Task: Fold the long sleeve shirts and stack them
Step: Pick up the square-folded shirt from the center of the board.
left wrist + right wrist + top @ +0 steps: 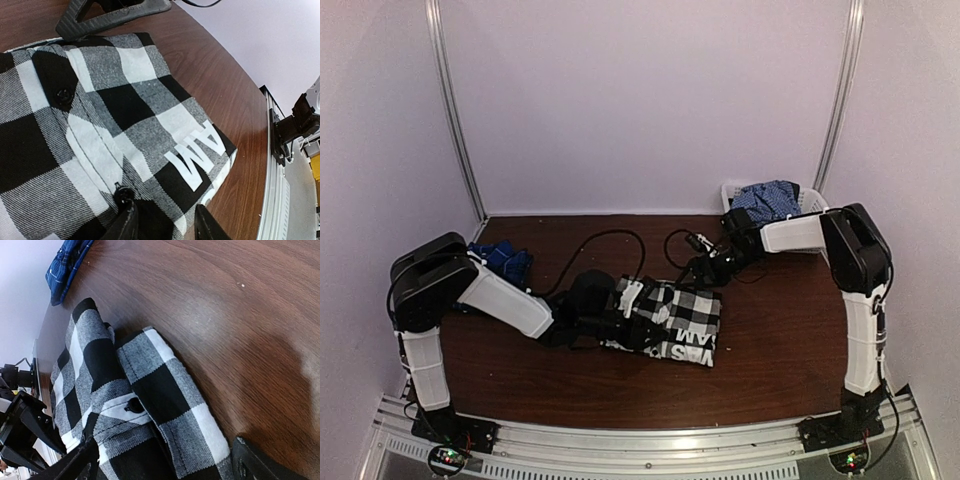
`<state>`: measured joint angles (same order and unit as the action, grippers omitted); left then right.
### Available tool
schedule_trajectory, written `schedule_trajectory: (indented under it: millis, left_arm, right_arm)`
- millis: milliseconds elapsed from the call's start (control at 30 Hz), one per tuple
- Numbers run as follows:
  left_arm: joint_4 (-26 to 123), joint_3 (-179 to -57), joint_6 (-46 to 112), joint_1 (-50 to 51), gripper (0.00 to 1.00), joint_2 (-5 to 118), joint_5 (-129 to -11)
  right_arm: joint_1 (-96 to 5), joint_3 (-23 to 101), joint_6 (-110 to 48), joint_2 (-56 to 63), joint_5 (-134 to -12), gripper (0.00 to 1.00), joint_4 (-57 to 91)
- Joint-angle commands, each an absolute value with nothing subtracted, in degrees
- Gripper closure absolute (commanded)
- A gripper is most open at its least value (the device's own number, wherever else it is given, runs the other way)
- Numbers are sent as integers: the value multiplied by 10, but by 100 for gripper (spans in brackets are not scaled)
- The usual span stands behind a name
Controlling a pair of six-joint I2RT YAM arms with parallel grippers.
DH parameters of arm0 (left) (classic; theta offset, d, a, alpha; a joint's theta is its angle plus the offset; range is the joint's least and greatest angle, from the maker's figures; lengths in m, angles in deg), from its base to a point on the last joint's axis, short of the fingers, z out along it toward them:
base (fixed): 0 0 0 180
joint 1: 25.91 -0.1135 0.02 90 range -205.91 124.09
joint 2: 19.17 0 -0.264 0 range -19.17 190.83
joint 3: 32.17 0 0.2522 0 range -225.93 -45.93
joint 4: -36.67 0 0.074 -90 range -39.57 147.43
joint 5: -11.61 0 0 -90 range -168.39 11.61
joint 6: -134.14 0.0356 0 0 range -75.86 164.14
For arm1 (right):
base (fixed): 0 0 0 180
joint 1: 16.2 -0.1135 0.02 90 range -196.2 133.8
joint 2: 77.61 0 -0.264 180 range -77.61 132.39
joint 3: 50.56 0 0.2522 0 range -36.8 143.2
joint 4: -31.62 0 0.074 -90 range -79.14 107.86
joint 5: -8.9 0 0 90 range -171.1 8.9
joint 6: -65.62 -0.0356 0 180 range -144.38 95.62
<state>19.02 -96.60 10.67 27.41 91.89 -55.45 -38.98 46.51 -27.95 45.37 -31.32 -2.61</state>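
Lettering (197, 161) in white runs along the near edge of the black-and-white checked shirt (682, 318), which lies folded into a block in the middle of the brown table (790, 350). The left gripper (165, 225) is closed partway on the shirt's near edge, with cloth between its fingers. Just beyond, the right gripper (162, 467) stands wide open over the shirt's far corner, holding nothing. Farther back, the dark blue plaid shirt (502, 262) lies crumpled at far left. Blue cloth (768, 198) fills a white basket (730, 190) at far right.
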Motion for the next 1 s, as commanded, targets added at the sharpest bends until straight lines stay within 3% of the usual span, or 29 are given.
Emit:
schedule_trajectory:
  millis: [0,267,833,967]
  left_arm:
    - [202,-955,128,276,60,924,-571]
    - [205,-957,132,276,60,927,-575]
    - [224,-917,164,276,60,899,-601]
    - [224,-914,166,276,60,894,-607]
  right_arm:
    - [-399,502,-230,485,-291,7,-89]
    - [-408,531,-163,513,-292,11,-172]
    - [-461,568,-59,549,-268,30,-290]
    - [-467,561,-55,560,-247,39,-289]
